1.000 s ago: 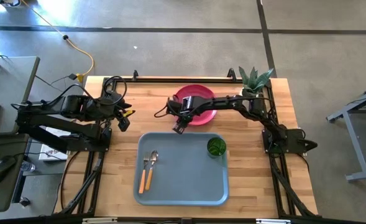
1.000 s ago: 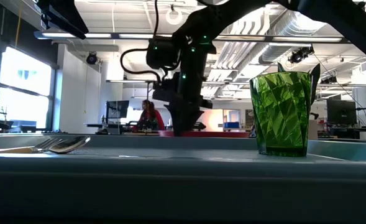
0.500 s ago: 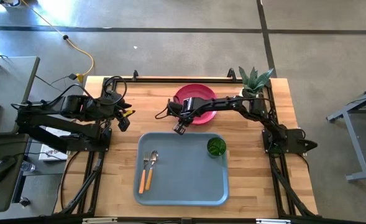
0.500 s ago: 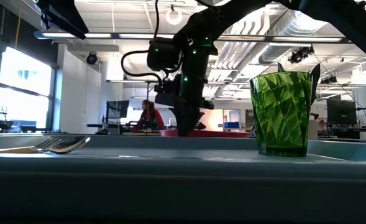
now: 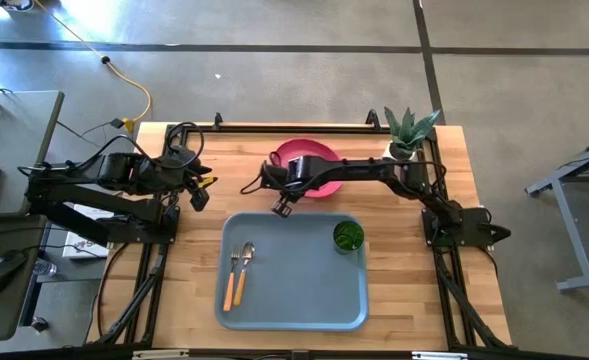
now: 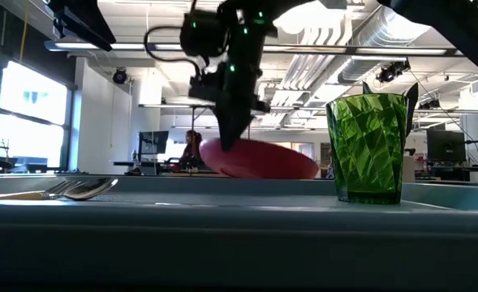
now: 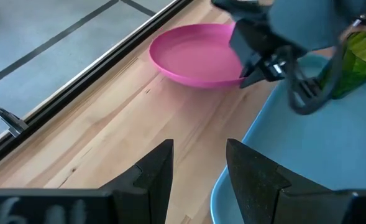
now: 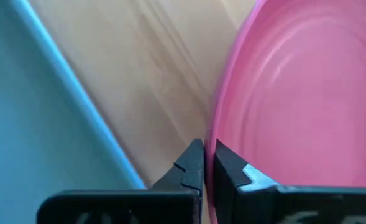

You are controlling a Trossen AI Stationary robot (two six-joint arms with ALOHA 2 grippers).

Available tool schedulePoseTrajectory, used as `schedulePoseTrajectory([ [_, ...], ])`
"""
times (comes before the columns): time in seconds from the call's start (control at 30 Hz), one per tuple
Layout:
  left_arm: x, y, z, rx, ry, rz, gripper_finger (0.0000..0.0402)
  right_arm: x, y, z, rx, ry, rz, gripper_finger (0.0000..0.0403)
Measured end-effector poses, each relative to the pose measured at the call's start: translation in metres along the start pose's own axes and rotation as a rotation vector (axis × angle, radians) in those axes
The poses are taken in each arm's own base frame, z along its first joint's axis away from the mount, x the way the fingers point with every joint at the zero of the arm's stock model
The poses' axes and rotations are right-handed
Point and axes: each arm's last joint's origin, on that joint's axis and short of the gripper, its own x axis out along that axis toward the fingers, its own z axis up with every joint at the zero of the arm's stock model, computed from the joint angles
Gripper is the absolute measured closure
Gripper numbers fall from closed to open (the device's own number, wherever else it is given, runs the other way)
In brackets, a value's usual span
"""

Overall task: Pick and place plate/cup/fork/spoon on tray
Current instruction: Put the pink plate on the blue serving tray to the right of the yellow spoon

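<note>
The pink plate (image 5: 314,163) is tilted above the table's far middle, just beyond the grey-blue tray (image 5: 294,300). My right gripper (image 5: 282,203) is shut on its rim. The green cup (image 5: 348,236) stands on its base in the tray's far right part. The fork (image 5: 234,272) and the spoon (image 5: 245,266) lie side by side in the tray's left part. My left gripper (image 7: 198,165) waits open at the table's left, with nothing between its fingers. My right gripper pinches the plate's rim (image 8: 211,144) on the side nearest the tray, one finger (image 8: 189,167) outside the rim and one (image 8: 231,167) over the plate's inner face. The fingers come steeply from above. The held side (image 6: 213,152) is raised; the opposite side (image 6: 310,169) hangs lower.
A white pot with a green plant (image 5: 410,130) stands at the table's far right corner. Bare wood (image 5: 229,175) lies between the plate and my left arm. The low view shows the room behind, with a person (image 6: 191,150) far off.
My right gripper has shut on the plate's rim and risen. The plate lay flat on the table before; its held side is now lifted and the plate stands tilted.
</note>
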Motion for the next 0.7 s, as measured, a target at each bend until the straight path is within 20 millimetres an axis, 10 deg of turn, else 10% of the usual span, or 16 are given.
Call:
schedulePoseTrajectory([
  [0.37,0.000,0.002,0.001,-0.068,-0.030,0.054,0.0261,-0.065,0.048,0.000,-0.063,-0.115,0.062,0.0402],
  [0.7,0.000,0.001,0.001,-0.078,-0.025,0.045,0.0261,-0.101,0.121,-0.041,-0.276,-0.203,0.113,0.0403],
])
